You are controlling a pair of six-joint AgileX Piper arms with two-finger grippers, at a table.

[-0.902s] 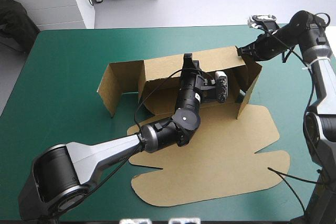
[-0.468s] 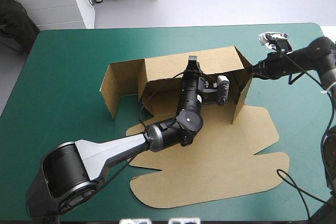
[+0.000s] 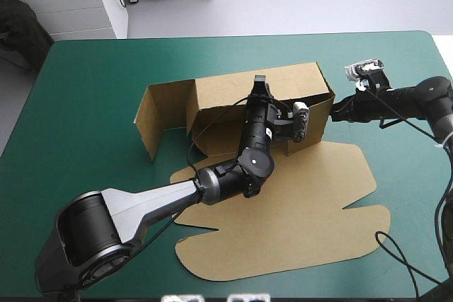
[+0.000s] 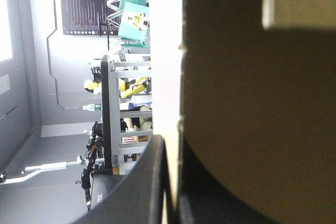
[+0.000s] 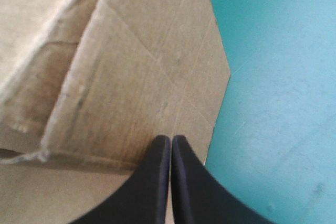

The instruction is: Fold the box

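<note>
Box: mid-table, back wall raised, lid flat toward the near edge. Left gripper: fingers clamped on the back wall's top edge. Right gripper: fingers together, tip at the right side flap. Teal-green cover: broad margins far, left and right.

Only other thing around here is the teal-green table cover, lying flat and smooth, with rounded far corners.

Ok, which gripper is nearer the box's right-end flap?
Right. The right gripper, shut, has its tips at the outer face of the right-end flap. The left gripper is farther off, shut on the top edge of the rear wall, about midway along the box.
</note>
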